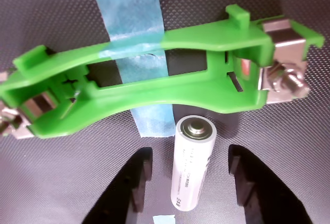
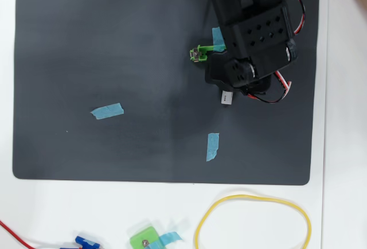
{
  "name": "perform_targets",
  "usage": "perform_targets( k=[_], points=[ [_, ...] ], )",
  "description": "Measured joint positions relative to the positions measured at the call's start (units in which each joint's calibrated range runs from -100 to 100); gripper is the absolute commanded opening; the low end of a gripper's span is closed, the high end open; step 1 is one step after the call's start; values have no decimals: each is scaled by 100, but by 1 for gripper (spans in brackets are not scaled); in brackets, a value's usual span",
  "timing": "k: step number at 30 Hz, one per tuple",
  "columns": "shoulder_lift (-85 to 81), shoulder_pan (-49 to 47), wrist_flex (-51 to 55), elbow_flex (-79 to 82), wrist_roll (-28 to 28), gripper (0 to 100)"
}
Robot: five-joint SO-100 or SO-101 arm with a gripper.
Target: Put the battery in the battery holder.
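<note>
on the dark mat (image 2: 114, 42), under the arm, the battery (image 1: 192, 162) lay just short of the battery holder (image 1: 154, 87), its capped end toward the frame's long side, roughly crosswise to the slot. gripper (image 1: 191, 175) straddled it, jaws part open with a gap either side, nothing held. blue tape (image 1: 129, 12) pinned the holder, presumably against sliding. overhead view showed only one holder end (image 2: 199, 53) and the battery's tail (image 2: 226, 96). judgement: battery needs turning to match the slot; open mat all round.
</note>
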Motion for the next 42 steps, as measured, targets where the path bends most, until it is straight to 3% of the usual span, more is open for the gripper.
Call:
perform_targets(
  k=[18,25,42],
  points=[
    [323,0,9,-236,0,14],
    [331,0,-43,-236,0,0],
    [348,258,-60,-236,-109,0]
  ],
)
